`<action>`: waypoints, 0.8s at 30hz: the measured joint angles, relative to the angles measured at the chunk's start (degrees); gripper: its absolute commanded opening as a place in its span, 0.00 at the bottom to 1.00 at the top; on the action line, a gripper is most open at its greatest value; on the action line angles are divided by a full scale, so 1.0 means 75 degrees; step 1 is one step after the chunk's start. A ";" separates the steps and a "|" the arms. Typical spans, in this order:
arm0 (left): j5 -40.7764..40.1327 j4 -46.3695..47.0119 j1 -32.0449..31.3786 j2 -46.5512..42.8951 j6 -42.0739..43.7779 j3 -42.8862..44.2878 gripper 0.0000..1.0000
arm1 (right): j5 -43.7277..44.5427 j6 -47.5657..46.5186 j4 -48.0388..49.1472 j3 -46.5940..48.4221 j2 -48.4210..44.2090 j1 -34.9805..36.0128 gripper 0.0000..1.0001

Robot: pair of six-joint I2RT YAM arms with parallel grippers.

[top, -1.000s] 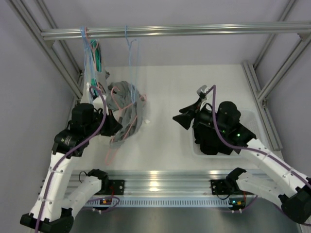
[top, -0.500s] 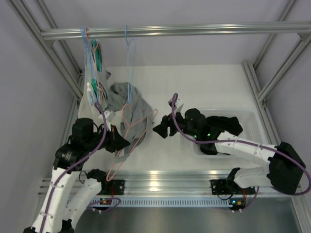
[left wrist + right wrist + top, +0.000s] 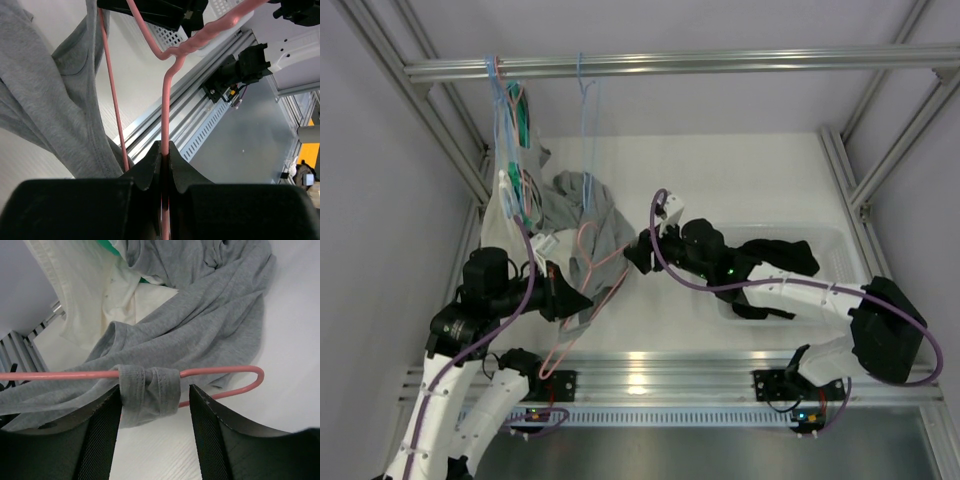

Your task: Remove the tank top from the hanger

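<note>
Right wrist: your right hand (image 3: 154,402) sits wide around the tank top (image 3: 200,325) strap (image 3: 148,386), while your left hand (image 3: 164,152) clamps the hanger (image 3: 167,100) to steady it.

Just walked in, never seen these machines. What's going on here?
Two arms are taking a grey tank top off a pink hanger. The left gripper is shut on the hanger's wire. The right gripper is open, its fingers either side of a strap looped over the hanger. That strap is not off yet; much of the top lies on the table.
</note>
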 measured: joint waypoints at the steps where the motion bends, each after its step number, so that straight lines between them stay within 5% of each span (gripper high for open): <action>1: 0.0055 0.0009 -0.0003 0.0003 -0.0009 0.0000 0.00 | 0.0052 -0.0029 0.0023 0.0050 0.0050 0.0009 0.46; 3: 0.0149 0.0012 -0.0006 0.0003 -0.0026 0.0000 0.00 | 0.0149 -0.0137 0.0058 0.0122 0.0108 0.0023 0.28; 4: 0.0195 0.0012 -0.0006 0.0003 -0.0029 0.0000 0.00 | 0.0178 -0.0181 0.0061 0.0160 0.0119 0.0029 0.01; 11: 0.0192 0.0052 -0.0009 0.0006 -0.0029 0.0003 0.00 | 0.0833 -0.0452 -0.0175 0.0306 -0.0026 0.0052 0.00; 24: 0.0758 0.0137 -0.0335 0.0280 -0.0023 0.0592 0.00 | 0.3226 -0.1472 -0.1862 0.1026 -0.2063 -0.0393 0.00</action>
